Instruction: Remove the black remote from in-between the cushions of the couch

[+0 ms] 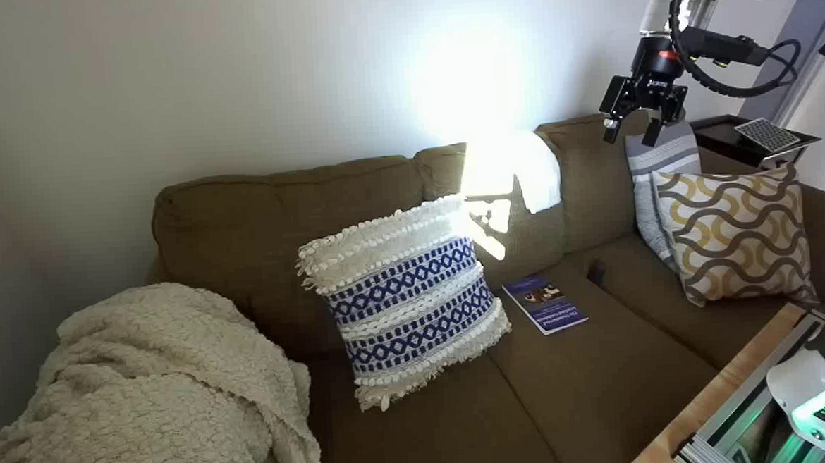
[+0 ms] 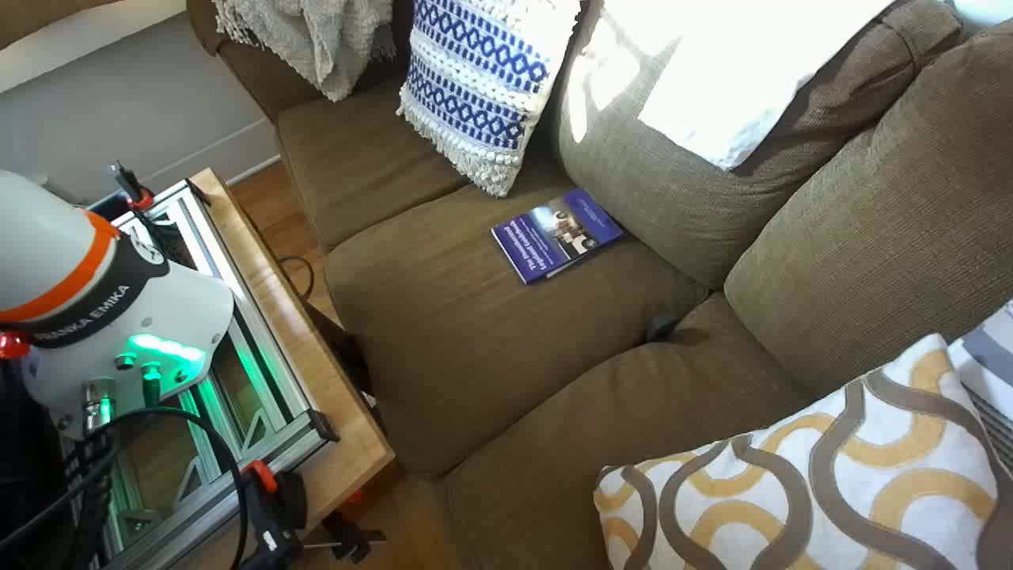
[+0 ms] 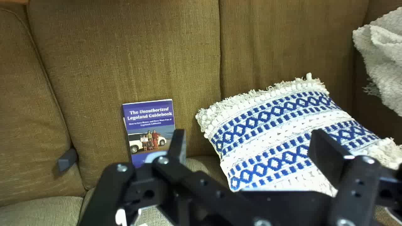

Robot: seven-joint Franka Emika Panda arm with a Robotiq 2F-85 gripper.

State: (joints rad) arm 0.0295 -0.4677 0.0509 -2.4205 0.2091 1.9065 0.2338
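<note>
The black remote (image 2: 661,327) pokes up from the seam between two olive-brown seat cushions (image 2: 475,340) of the couch (image 1: 284,210). Only its dark end shows, close to the back pads; the rest is sunk in the gap. At the left of the wrist view the same remote (image 3: 67,159) leans in the crease, well outside the jaws. My gripper (image 1: 631,134) hangs high over the couch back, pointing down, with its fingers wide apart. Nothing sits between the fingertips in the wrist view, where the gripper (image 3: 248,141) has only the distant pillow behind it.
A blue booklet (image 1: 547,305) lies on the middle seat. A blue-and-white fringed pillow (image 1: 416,302) leans beside it. The lattice-patterned pillow (image 2: 791,483) rests on the seat near the remote. A fleece blanket (image 1: 167,392) covers one end; a white cloth (image 2: 736,79) drapes the back.
</note>
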